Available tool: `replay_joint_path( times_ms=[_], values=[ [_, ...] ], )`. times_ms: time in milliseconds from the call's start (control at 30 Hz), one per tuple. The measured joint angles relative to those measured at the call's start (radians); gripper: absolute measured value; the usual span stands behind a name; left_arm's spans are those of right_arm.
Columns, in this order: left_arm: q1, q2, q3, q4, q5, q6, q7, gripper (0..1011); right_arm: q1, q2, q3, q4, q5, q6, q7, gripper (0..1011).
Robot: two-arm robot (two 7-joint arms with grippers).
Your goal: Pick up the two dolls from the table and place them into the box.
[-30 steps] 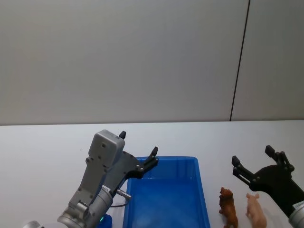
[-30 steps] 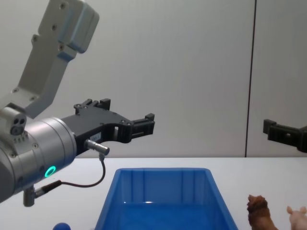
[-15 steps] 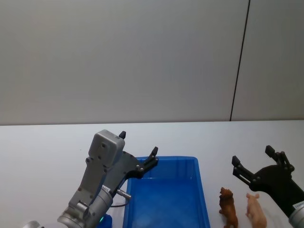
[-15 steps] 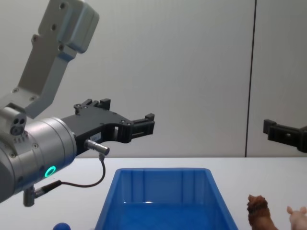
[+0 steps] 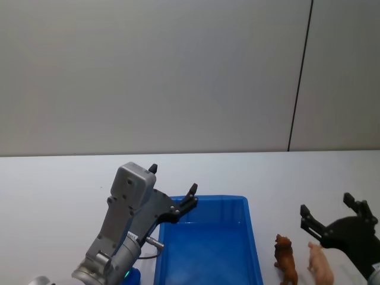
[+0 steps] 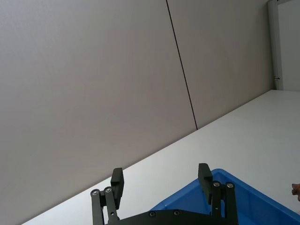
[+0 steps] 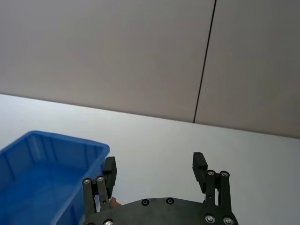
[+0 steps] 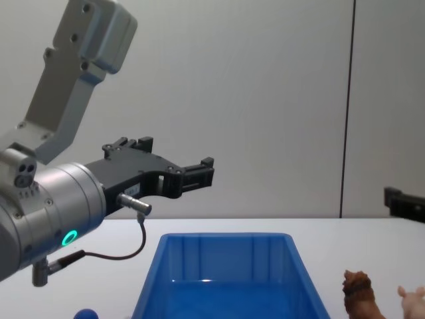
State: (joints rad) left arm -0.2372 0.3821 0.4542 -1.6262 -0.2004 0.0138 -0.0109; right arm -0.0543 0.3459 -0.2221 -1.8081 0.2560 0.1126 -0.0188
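Dolls [image 5: 285, 261] on table [image 5: 59, 178] beside box [image 5: 208, 209]

Bright even light, faint shadows, sheen inside box [image 8: 226, 258]

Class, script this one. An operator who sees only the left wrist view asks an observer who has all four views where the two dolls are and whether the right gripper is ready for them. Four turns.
Operator: I see the left gripper open above a corner of the box. What is to the right of the box?
Observer: The brown doll stands on the table close to the box, with the pink doll just beyond it.
Operator: And the other arm?
Observer: The right gripper hangs open, raised above the table near the pink doll, holding nothing.
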Motion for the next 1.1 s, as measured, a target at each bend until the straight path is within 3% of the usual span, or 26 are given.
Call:
replay_joint_path(
  times_ms=[500, 1100],
  values=[
    [0.000, 0.000, 0.000, 0.000, 0.000, 0.000, 0.000, 1001, -0.044, 0.012, 0.008, -0.004, -0.024, 0.105, -0.063, 1001],
    [0.000, 0.000, 0.000, 0.000, 0.000, 0.000, 0.000, 1001, -0.039, -0.007, -0.007, 0.102, -0.064, 0.120, -0.004, 1001]
  ],
)
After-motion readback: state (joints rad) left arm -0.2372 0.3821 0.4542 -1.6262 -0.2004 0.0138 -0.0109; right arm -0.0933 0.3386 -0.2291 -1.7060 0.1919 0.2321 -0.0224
